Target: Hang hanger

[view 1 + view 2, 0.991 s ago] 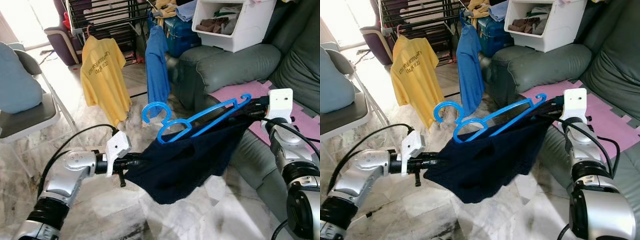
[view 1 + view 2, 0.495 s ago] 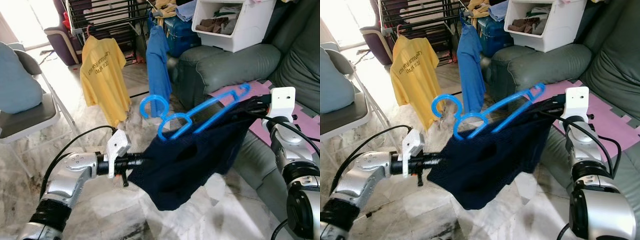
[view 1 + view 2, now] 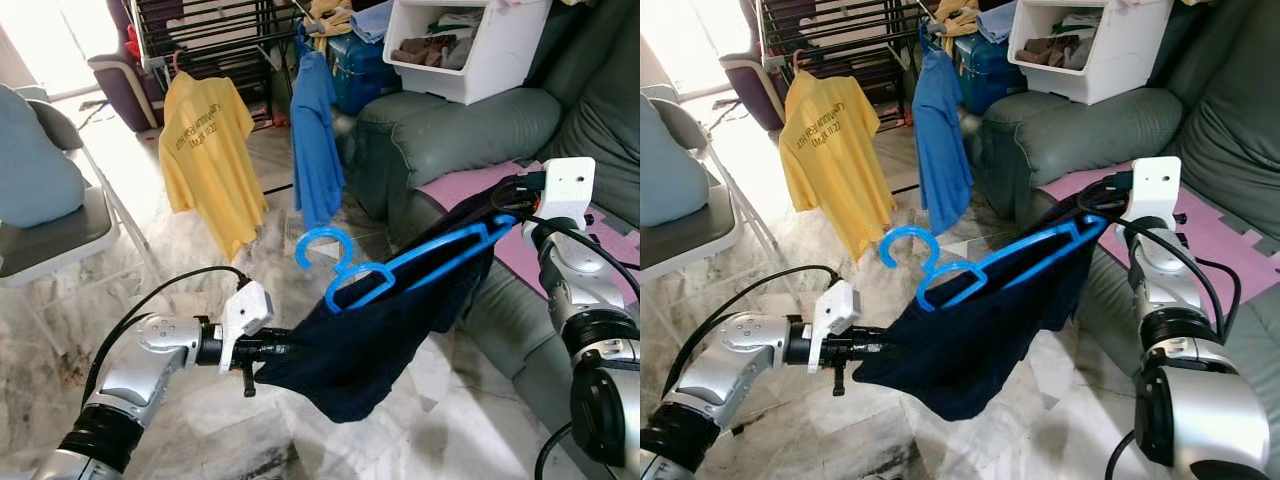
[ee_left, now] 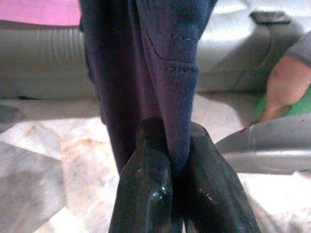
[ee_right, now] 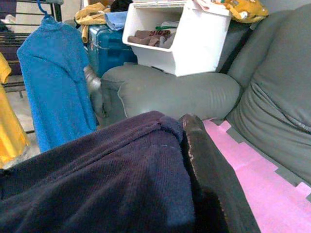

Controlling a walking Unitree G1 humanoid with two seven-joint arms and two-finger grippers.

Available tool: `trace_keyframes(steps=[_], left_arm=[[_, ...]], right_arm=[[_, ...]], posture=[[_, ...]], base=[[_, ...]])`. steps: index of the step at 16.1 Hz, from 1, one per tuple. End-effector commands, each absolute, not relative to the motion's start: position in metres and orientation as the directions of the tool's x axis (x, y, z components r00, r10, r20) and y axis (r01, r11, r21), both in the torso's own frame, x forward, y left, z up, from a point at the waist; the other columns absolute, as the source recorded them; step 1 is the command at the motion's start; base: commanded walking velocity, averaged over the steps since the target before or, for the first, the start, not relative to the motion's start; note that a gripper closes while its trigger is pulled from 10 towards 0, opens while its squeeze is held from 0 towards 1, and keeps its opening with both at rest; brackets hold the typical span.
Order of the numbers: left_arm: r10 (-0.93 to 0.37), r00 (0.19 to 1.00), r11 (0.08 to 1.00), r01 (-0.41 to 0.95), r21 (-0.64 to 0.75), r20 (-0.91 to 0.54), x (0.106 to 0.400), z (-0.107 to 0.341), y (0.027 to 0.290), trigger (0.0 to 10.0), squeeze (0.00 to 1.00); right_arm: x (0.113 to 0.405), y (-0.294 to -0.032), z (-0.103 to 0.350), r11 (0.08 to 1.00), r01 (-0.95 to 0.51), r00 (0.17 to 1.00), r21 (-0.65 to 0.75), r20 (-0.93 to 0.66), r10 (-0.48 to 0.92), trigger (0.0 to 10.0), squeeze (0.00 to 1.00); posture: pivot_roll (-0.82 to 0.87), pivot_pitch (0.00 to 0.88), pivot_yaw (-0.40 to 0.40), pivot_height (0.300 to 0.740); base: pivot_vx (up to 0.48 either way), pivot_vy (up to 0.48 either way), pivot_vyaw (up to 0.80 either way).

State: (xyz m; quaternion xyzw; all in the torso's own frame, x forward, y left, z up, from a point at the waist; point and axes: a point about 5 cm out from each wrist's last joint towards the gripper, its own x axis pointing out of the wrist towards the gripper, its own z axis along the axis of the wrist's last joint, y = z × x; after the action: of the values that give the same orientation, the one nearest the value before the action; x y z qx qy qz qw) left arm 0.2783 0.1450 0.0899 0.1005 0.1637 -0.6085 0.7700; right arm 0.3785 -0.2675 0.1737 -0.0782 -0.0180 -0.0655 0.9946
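While it hangs in the air between the two arms, the bright blue plastic hanger (image 3: 400, 268) lies tilted, its open hook (image 3: 322, 246) low toward the robot's left and its far shoulder rising to the right, threaded into a dark navy knitted garment (image 3: 375, 325) that sags beneath it over the pale marbled floor (image 3: 200, 410). Low on the left, the left gripper (image 4: 167, 170) reaches out level from its silver arm, its two black fingers (image 4: 146, 179) closed tight on a fold of the navy cloth, the fabric pinched between them in the wrist view. Behind, a yellow printed T-shirt (image 3: 207, 160) and a blue shirt (image 3: 315, 140) hang from a dark metal drying rack (image 3: 200, 35). Higher on the right, the right gripper (image 5: 187, 145) sits in front of the grey-green leather sofa (image 3: 450, 130) and its pink mat (image 3: 470, 185), at the garment's upper end beside the hanger's tip; one black finger (image 5: 204, 170) lies against the cloth, and whether its grip is closed cannot be told.
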Motion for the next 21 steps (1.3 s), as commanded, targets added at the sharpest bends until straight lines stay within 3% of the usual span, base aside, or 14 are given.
trace_keyframes(steps=[1,2,3,7,9,11,16,21], left_arm=[[-0.778,0.269,0.335,0.942,-0.012,-0.568,0.277,0.064,0.173,0.0,0.00],[-0.751,0.293,0.352,0.936,0.017,-0.591,0.280,0.061,0.175,0.0,0.00],[-0.700,0.373,0.412,0.907,0.082,-0.609,0.287,0.058,0.177,0.0,0.00],[-0.567,0.570,0.592,0.784,0.187,-0.595,0.307,0.053,0.174,0.0,0.00],[-0.505,0.643,0.667,0.714,0.212,-0.575,0.313,0.051,0.175,0.0,0.00],[-0.463,0.661,0.684,0.690,0.236,-0.591,0.314,0.044,0.176,0.0,0.00],[-0.393,0.793,0.850,0.506,0.144,-0.466,0.331,0.050,0.144,0.0,0.00],[-0.241,0.887,0.962,0.272,0.024,-0.394,0.346,0.061,0.138,0.0,0.00]], right_arm=[[0.384,-0.282,0.216,0.975,0.211,0.965,-0.072,0.174,-0.196,0.0,0.00],[0.385,-0.281,0.217,0.977,0.204,0.966,-0.067,0.177,-0.190,0.0,0.00],[0.387,-0.276,0.221,0.981,0.182,0.968,-0.065,0.186,-0.168,0.0,0.00],[0.392,-0.256,0.226,0.987,0.093,0.975,-0.129,0.212,-0.064,0.0,0.00],[0.392,-0.250,0.222,0.988,0.069,0.978,-0.135,0.203,-0.041,0.0,0.00],[0.393,-0.243,0.218,0.992,0.032,0.982,-0.121,0.190,-0.009,0.0,0.00],[0.387,-0.175,0.185,0.947,-0.296,0.942,-0.126,0.128,0.311,0.0,0.00],[0.372,-0.134,0.156,0.874,-0.472,0.878,-0.115,0.030,0.478,0.0,0.00]], posture=[[-0.14,0.000,0.074,0.740],[-0.14,0.000,0.074,0.740],[-0.14,0.000,0.075,0.740],[-0.14,0.000,0.076,0.740],[-0.14,0.000,0.076,0.740],[-0.14,0.000,0.074,0.740],[-0.14,0.000,0.075,0.740],[-0.14,0.000,0.078,0.740]], base=[[0.000,0.000,0.00],[0.000,0.000,0.00],[0.000,0.000,0.00],[0.000,0.000,0.00],[0.000,0.000,0.00],[0.000,0.000,0.00],[0.000,0.000,0.00],[0.000,0.000,0.00]])
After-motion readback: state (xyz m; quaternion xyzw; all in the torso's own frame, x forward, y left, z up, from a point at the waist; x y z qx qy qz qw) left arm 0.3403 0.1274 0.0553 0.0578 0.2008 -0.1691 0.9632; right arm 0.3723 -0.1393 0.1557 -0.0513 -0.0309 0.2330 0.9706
